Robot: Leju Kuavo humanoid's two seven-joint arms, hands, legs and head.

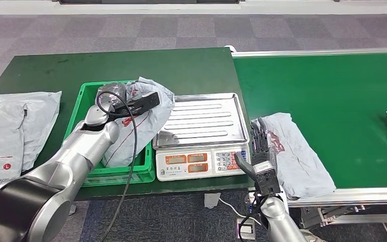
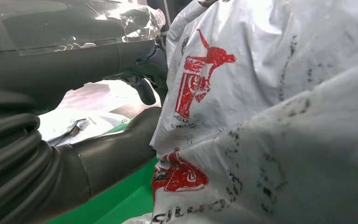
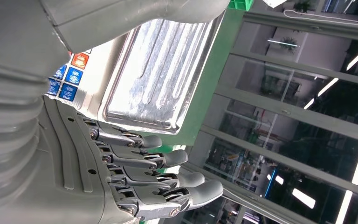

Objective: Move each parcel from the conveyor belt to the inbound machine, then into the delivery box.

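A: Where's the crinkled grey poly parcel [image 1: 138, 118]?
B: In the green plastic box [image 1: 83, 103], left hand [image 1: 131, 101] gripping it.
A: The right hand [image 1: 262, 151]?
B: Empty, fingers straight, between ribbed steel scale [image 1: 201, 123] and belt [image 1: 327, 91].

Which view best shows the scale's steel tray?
The head view: the steel tray lies whole, with nothing on it. The right wrist view shows part of it beyond the right hand; the left wrist view shows a parcel instead.
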